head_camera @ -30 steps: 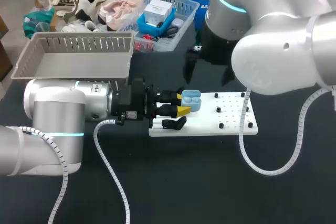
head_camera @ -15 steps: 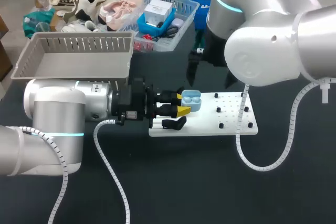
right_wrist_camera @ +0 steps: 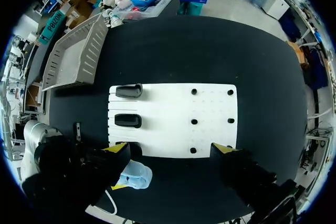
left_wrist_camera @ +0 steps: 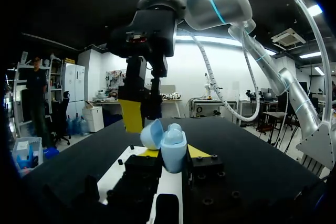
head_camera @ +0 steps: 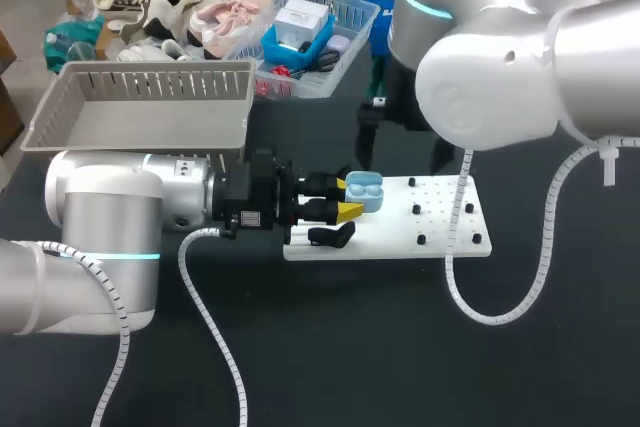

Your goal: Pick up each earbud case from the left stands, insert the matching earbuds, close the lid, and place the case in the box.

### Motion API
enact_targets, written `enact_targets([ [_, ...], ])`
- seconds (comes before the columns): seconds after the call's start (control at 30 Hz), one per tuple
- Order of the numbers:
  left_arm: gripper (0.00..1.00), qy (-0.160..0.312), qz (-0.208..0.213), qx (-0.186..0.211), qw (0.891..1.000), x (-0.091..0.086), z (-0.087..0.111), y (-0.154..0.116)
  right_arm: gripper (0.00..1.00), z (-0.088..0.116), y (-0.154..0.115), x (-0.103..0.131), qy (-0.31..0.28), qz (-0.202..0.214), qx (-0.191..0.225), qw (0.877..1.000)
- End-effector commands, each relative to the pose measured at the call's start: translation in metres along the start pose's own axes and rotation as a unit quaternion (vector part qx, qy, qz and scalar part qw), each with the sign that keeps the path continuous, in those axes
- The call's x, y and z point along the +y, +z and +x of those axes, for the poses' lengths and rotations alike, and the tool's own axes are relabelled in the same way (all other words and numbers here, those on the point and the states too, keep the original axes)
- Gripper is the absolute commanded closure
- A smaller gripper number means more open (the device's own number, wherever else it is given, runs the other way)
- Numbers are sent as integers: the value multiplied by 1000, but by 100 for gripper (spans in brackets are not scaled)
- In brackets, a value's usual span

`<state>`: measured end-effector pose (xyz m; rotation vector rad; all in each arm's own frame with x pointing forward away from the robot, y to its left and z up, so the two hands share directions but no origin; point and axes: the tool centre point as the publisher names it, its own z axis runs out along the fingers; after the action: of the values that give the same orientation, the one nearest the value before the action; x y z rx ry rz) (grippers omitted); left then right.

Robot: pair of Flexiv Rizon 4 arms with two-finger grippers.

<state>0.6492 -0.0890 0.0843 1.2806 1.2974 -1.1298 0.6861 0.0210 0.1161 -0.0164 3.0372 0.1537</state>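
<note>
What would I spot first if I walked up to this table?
The light blue earbud case, lid open, is pinched between the left gripper's yellow tips over the left end of the white board. The big right arm holds the right gripper open above that board. The grey box stands at the back left.

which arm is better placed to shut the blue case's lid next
Probably right. The right hand hangs open and free above the white board; the left hand is busy, shut on the open blue case.
</note>
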Motion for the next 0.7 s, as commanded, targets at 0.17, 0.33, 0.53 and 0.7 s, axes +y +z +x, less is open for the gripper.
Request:
enact_targets([
  [0.17,100,1,-3,0,1000,-1,0,1,0,20,-12,-1,-6,0,-3,1000],
  [0.33,100,1,-3,0,1000,-1,0,1,0,23,-14,0,-6,0,-8,1000],
  [0.53,100,1,-3,0,1000,-1,0,1,0,22,-30,-12,23,-15,-55,998],
  [0.7,100,1,-3,0,1000,-1,0,1,0,36,-52,-23,-26,-82,-76,993],
])
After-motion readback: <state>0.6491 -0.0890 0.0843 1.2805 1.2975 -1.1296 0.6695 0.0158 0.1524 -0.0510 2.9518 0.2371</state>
